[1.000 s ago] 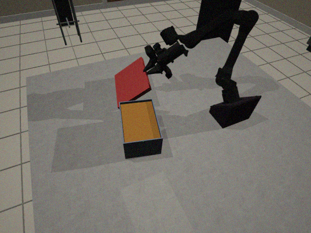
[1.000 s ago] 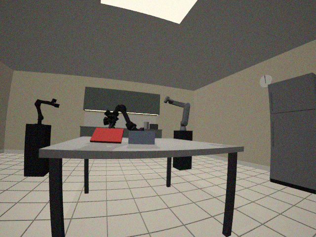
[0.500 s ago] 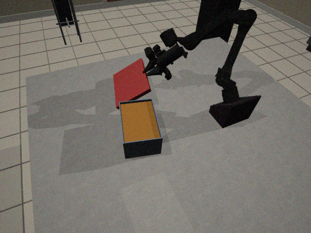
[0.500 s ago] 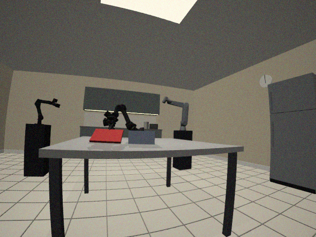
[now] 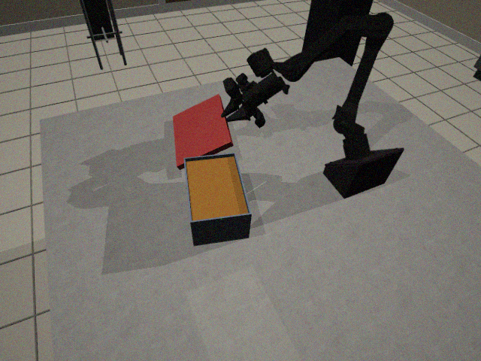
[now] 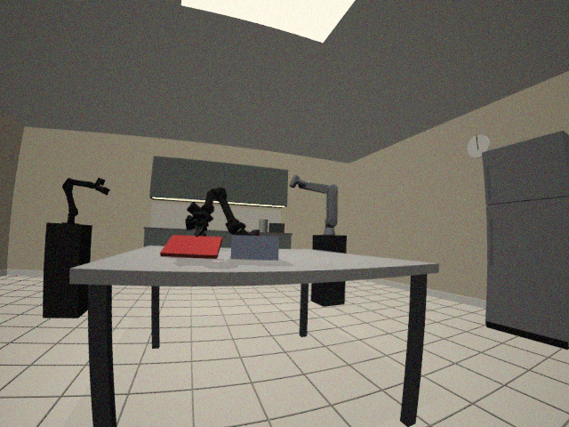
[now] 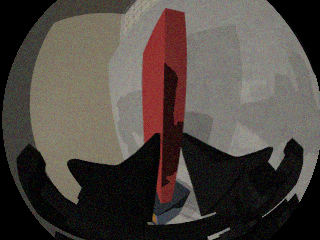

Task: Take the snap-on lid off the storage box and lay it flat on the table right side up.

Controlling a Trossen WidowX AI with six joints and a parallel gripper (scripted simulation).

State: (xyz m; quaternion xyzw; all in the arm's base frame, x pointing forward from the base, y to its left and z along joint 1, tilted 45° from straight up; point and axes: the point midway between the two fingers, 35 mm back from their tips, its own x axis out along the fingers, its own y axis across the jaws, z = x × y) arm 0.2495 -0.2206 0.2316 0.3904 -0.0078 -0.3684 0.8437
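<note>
The red lid (image 5: pixel 201 130) (image 6: pixel 193 245) (image 7: pixel 174 45) is off the box, beyond its far end in the top view. It is tilted, its edge at the gripper higher than its opposite edge, with its smooth outer face up. Whether its low edge touches the table cannot be told. My gripper (image 5: pixel 225 117) (image 7: pixel 170 138) is shut on the lid's raised edge. The storage box (image 5: pixel 220 229) (image 6: pixel 254 247) stands upright and open on the table (image 5: pixel 349 271) (image 6: pixel 348 266), its orange inside showing. A corner of the box shows below the lid in the wrist view (image 7: pixel 172 206).
The arm's base (image 5: pixel 363 171) stands on the table, to the right of the box in the top view. The lid's low corner is close to the box's far end. The table's far edge lies behind the lid. Other arms on pedestals stand away from the table.
</note>
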